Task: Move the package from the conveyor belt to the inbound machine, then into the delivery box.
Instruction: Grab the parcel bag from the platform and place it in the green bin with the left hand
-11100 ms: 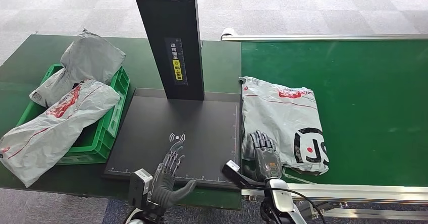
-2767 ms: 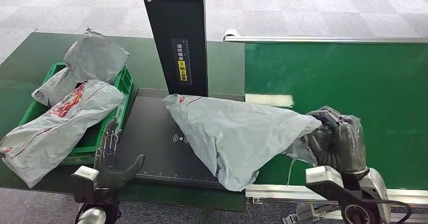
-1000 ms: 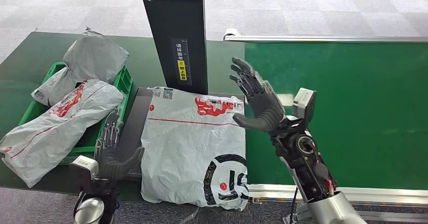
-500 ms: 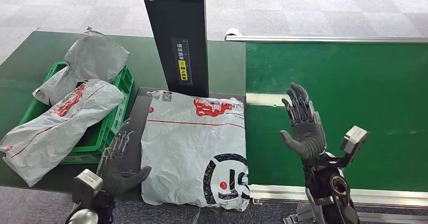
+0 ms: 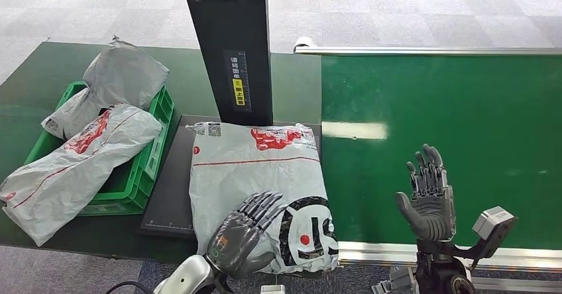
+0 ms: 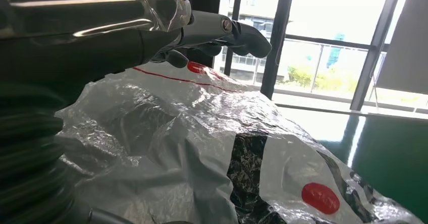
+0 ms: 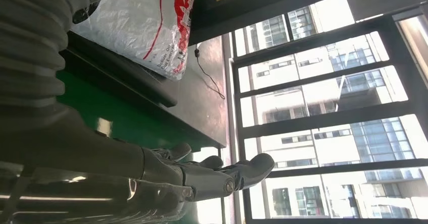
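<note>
The package (image 5: 258, 188) is lying flat on the black scanner plate (image 5: 169, 181) of the inbound machine (image 5: 228, 42), just in front of its upright column, with its near end hanging over the plate's front edge; the conveyor belt (image 5: 450, 108) is sitting beside it on the right.

It is looking like a soft plastic mailer bag, crinkled and glossy, so it is probably light, limp and a little slippery; it is likely going to sag and fold when lifted rather than hold its shape; a pinch on the loose overhanging near edge, or a handful of slack film at a corner, seems the safest hold.

Its long axis is running from the robot toward the column; the barcode label and red print are pointing away, the black round logo toward the robot.

The left robot hand (image 5: 242, 234) is moving just above the near end with fingers spread over the film, not gripping; the right robot hand (image 5: 429, 198) is hovering above the belt, fingers apart and holding nothing.

The green crate (image 5: 142, 168), already carrying other bags, is standing to the left.
</note>
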